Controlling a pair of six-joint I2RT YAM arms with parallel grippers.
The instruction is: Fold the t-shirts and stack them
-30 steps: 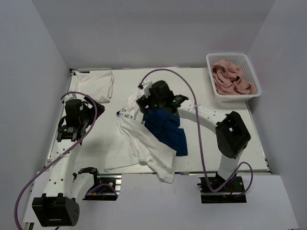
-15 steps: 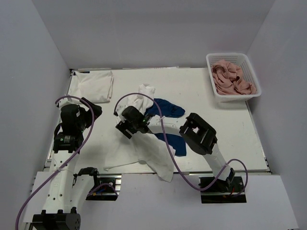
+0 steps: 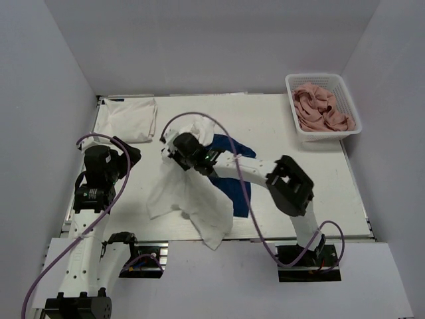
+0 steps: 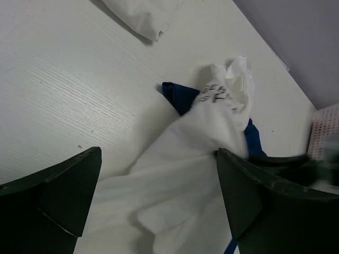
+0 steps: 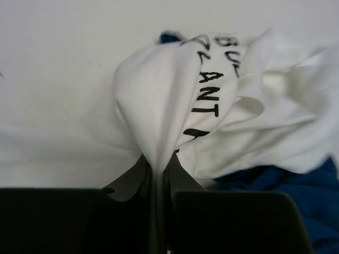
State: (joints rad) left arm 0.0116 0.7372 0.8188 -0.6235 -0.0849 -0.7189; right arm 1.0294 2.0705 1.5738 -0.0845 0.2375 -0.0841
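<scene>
The navy t-shirt (image 3: 236, 199) lies largely covered by the lettered white t-shirt (image 3: 179, 193), whose lettering is partly lost in folds. The right end effector (image 5: 158, 172) has its tips buried in cloth. The basket (image 4: 324, 129) is cut by the frame edge, and the blurred shape below it is probably an arm.

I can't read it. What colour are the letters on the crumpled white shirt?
Black letters on the white shirt; clearest in the right wrist view.

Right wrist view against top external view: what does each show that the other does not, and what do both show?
Only the right wrist view: the right gripper pinching a fold of the lettered white t-shirt, with its black lettering. Only the top external view: the pink t-shirt in the basket, the folded white t-shirt and the left gripper. Both: the lettered white t-shirt, the navy t-shirt and the table.
</scene>
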